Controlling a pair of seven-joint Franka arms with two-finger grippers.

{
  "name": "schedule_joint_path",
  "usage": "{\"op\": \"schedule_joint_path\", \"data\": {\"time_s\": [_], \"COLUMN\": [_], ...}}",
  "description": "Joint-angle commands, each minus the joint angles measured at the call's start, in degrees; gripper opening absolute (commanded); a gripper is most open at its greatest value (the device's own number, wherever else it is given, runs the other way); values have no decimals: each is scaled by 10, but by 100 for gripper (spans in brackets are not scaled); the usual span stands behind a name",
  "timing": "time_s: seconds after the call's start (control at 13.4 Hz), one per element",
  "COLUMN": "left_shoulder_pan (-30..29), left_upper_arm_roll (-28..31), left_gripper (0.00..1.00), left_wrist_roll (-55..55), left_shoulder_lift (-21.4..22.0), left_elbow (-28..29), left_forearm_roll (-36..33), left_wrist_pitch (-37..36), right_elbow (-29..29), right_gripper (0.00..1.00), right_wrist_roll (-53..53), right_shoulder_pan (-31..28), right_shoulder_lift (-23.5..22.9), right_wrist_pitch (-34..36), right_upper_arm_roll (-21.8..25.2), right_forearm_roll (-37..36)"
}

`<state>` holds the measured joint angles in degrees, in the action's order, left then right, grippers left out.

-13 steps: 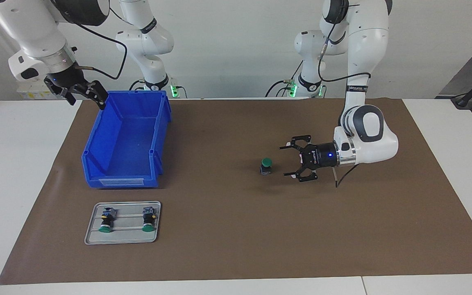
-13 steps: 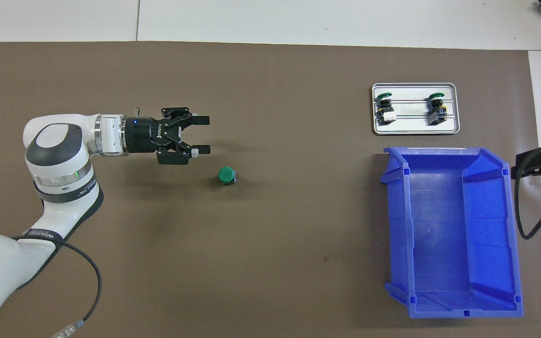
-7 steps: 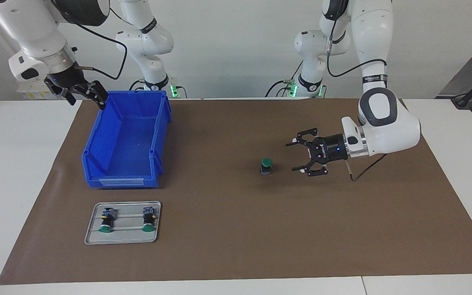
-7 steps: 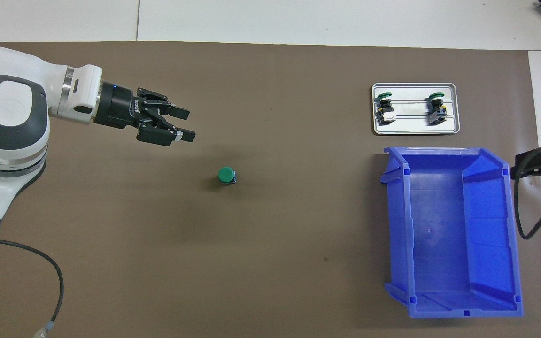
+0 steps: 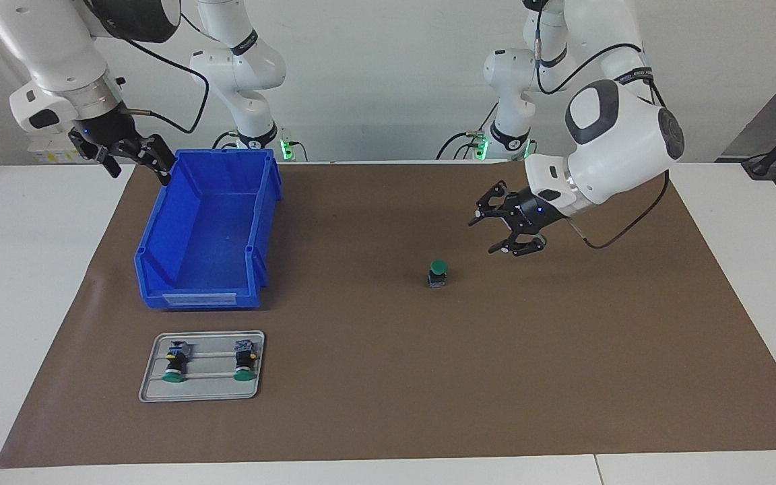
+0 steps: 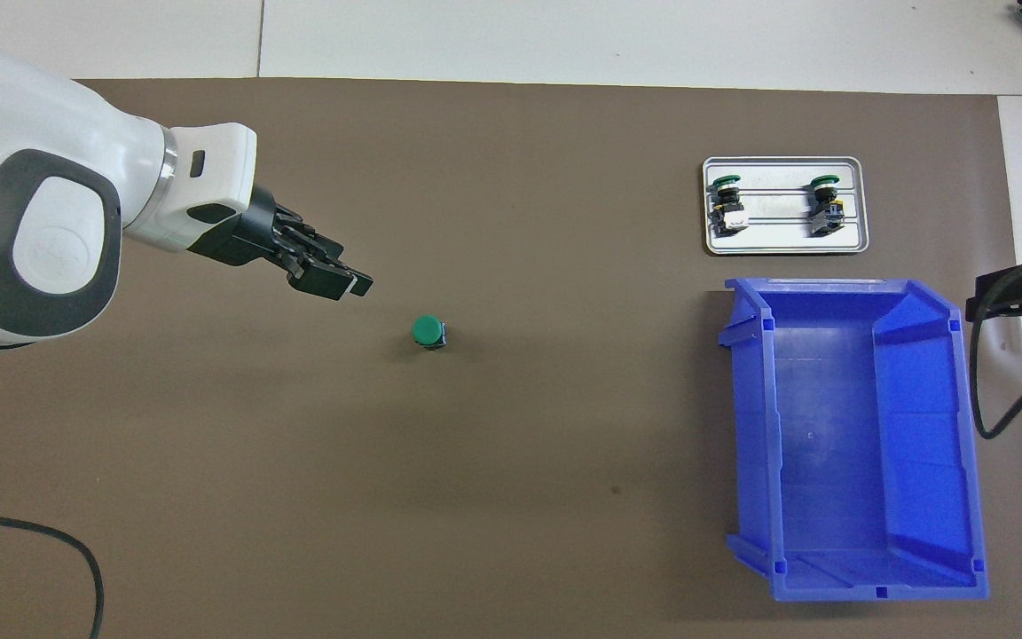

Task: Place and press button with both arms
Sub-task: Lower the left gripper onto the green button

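Hanging over the edge of the brown mat (image 5: pixel 563 377) at its own end of the table, just beside the corner of the blue bin (image 5: pixel 199 294) that lay farthest from the robots, the right gripper (image 5: pixel 140 165) waited with its fingers spread and nothing between them. It looked parked out of the way until a second arm was called for. The left gripper (image 5: pixel 489 236) was raised over bare mat toward the left arm's end of the table, angled down and pointing toward the button (image 5: pixel 436 273). Its fingers stood apart and empty, and it touched nothing. The bin, empty as far as could be seen, rested on the mat with its low open end turned away from the robots. The button stood alone on the open middle of the mat, upright on its grey-blue block with the green cap on top. It was well apart from the bin and clear of both grippers. Judging by that pose, it had already been placed, cap up so that it could be pushed straight down, and the pressing was not yet done. A press would need something brought squarely over the cap, since a slanted push could tip so small a part. Farthest from the robots, past the bin's open end, lay the metal tray (image 5: pixel 152 377). It held two spare buttons (image 5: pixel 174 364) on their sides, caps pointing away from the robots, lying across the same ridges.
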<state>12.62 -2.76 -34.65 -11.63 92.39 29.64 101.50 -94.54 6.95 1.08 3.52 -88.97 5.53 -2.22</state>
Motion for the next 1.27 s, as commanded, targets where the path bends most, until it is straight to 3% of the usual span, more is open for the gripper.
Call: {"op": "schedule_joint_path", "data": {"time_s": [0.0, 0.15, 0.37, 0.52, 0.67, 0.82, 0.97, 1.19], "left_shoulder_pan": [45, 68, 94, 116, 133, 138, 148, 168], "left_upper_arm_roll": [5, 6, 6, 6, 5, 4, 4, 3], "left_gripper": [56, 47, 47, 46, 24, 13, 0, 0], "left_wrist_roll": [157, 239, 277, 361, 497, 548, 568, 595], "left_shoulder_lift": [21, 21, 32, 42, 59, 71, 72, 71], "left_elbow": [19, 20, 43, 70, 114, 151, 152, 161], "left_forearm_roll": [-101, -138, -176, -218, -243, -244, -244, -244], "left_wrist_pitch": [10, 9, 17, 40, 82, 134, 133, 140], "right_elbow": [-13, -14, -7, 20, 28, 25, 23, 16], "right_gripper": [100, 100, 100, 100, 100, 100, 100, 100], "right_wrist_roll": [-12, -12, -12, -13, -14, -11, -10, -11], "right_shoulder_pan": [-6, -6, -5, -6, -6, -1, -1, -6], "right_shoulder_lift": [12, 12, 7, -11, -18, -14, -13, -9], "right_wrist_pitch": [-7, -5, -4, 12, 15, 17, 17, 19], "right_upper_arm_roll": [-3, -3, -3, -3, -3, -3, -3, -3], "right_forearm_roll": [4, 5, 6, 12, 13, 13, 13, 13]}}
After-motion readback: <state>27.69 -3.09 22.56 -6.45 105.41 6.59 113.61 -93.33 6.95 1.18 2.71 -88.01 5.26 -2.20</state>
